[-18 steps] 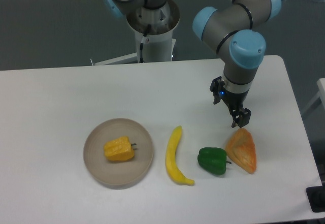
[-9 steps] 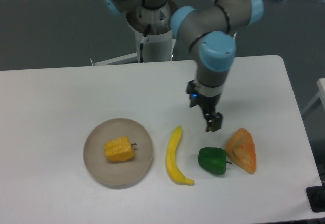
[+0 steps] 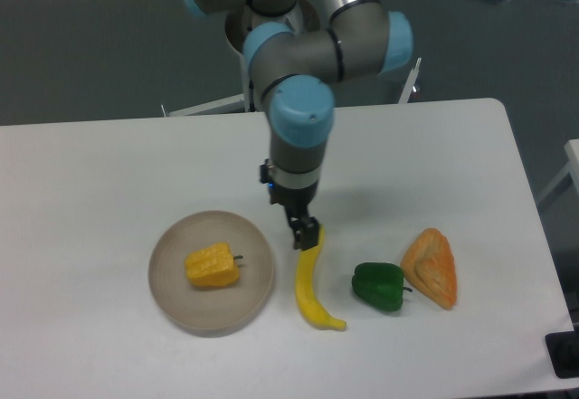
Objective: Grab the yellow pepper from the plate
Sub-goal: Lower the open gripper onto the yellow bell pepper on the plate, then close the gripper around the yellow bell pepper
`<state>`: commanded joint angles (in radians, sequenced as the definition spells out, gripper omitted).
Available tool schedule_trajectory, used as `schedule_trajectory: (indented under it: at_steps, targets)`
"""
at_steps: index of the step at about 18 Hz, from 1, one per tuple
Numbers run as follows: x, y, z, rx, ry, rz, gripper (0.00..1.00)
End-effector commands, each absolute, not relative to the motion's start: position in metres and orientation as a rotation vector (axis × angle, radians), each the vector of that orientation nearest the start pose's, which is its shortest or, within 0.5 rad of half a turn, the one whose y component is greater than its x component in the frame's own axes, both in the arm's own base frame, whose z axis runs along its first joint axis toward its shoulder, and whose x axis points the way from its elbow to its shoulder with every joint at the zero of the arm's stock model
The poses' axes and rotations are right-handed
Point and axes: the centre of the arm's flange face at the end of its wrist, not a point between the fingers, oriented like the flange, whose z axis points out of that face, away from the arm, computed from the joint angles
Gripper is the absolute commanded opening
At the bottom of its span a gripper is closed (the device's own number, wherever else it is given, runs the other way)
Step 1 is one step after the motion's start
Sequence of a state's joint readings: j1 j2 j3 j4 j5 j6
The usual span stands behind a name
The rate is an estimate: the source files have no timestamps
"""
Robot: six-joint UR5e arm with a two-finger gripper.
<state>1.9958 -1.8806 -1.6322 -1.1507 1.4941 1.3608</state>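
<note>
Yellow pepper (image 3: 213,265) lies on the plate (image 3: 172,292), a bit left of centre, stem pointing right. Gripper (image 3: 306,235) hangs over the upper tip of the banana (image 3: 312,281), just right of the plate's rim, apart from the pepper. Holding nothing; the fingers are spread wide open. Green pepper (image 3: 378,286) and orange wedge (image 3: 431,268) sit side by side further right on the white table (image 3: 90,173).
</note>
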Motion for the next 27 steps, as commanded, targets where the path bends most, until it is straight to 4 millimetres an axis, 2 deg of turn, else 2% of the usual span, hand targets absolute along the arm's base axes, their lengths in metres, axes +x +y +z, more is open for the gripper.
schedule_trajectory:
  at_steps: [3, 5, 11, 17, 21, 22, 23, 27]
  targets:
    - [-0.093, 0.621, 0.318, -2.709, 1.349, 0.020, 1.00]
    - [-0.083, 0.628, 0.309, -2.709, 1.339, 0.026, 1.00]
    - [-0.064, 0.642, 0.291, -2.688, 1.385, 0.023, 1.00]
    - [-0.041, 0.645, 0.273, -2.701, 1.403, -0.012, 1.00]
    - [-0.043, 0.651, 0.260, -2.711, 1.410, -0.021, 1.00]
    - [-0.043, 0.651, 0.259, -2.712, 1.410, -0.020, 0.96]
    - [-0.043, 0.651, 0.256, -2.714, 1.411, -0.023, 0.80]
    - [-0.043, 0.652, 0.256, -2.713, 1.413, -0.023, 0.37]
